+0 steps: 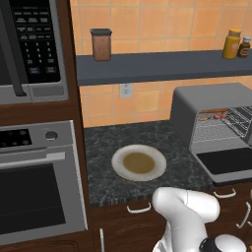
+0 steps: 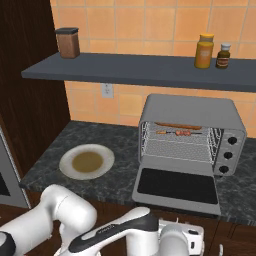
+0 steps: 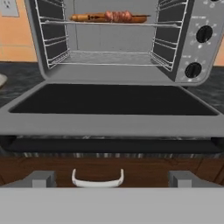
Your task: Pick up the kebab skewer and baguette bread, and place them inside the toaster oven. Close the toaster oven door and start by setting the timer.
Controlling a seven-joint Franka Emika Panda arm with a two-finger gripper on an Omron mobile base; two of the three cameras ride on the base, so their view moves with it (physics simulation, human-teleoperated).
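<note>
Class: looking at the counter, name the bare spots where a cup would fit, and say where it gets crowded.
Bare counter lies between the plate and the dark cabinet wall, and between the plate and the toaster oven. The lowered oven door covers the front edge there; the skewer and baguette crowd the upper rack.

The toaster oven (image 2: 192, 134) is sitting right of the plate (image 2: 86, 161), its door (image 2: 177, 185) lying open in front; kebab skewer (image 2: 179, 133) and baguette bread (image 2: 177, 125) are resting inside.

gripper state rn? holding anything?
Gripper: open, jaws spread wide and empty, low in front of the dropped toaster oven door; kebab skewer and baguette bread sit on the rack inside.
</note>
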